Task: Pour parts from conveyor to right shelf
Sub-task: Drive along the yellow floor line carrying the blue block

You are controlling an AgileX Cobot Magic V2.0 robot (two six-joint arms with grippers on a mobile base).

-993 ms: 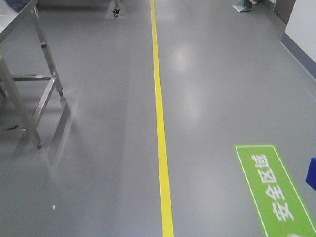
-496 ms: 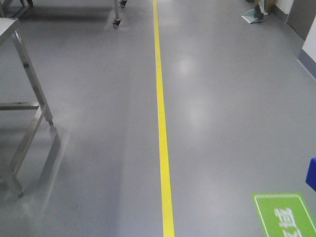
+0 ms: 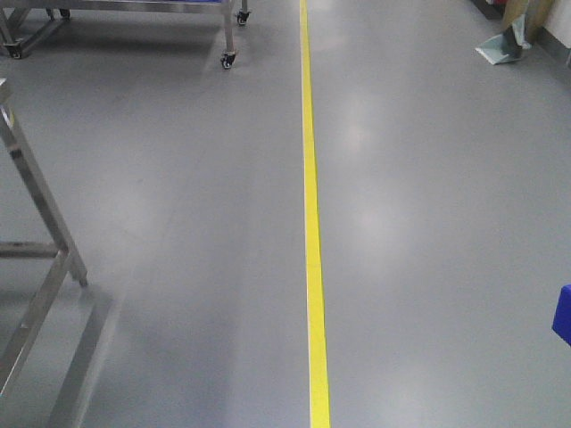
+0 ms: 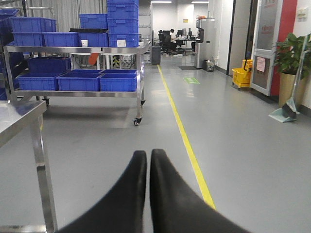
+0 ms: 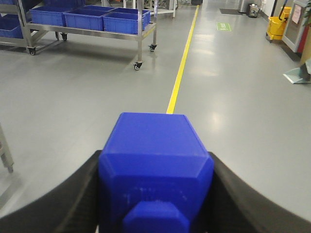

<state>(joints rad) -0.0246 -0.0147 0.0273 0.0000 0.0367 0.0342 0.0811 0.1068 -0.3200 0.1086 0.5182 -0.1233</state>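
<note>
A bright-blue block [image 5: 155,165] with a square stud fills the near part of the right wrist view. My right gripper [image 5: 156,162] is shut on it, one black finger [image 5: 73,194] pressed against each side. A blue corner of the block [image 3: 563,314] shows at the right edge of the front view. My left gripper [image 4: 148,155] is shut with nothing between its fingers, held above the grey floor. The conveyor is out of view. A wheeled steel rack [image 4: 77,80] with blue bins stands ahead on the left; I cannot tell whether it is the right shelf.
A yellow line [image 3: 310,223] runs straight ahead along the floor. A steel table's legs [image 3: 40,232] stand close on the left. The rack's caster [image 3: 228,61] sits near the line. A dustpan [image 4: 284,112] and a yellow mop bucket [image 4: 240,76] stand by the right wall.
The front view has advanced along the yellow line. The green floor sign slid out at the bottom, the steel table moved left and nearer, and the wheeled rack came in at the top.
</note>
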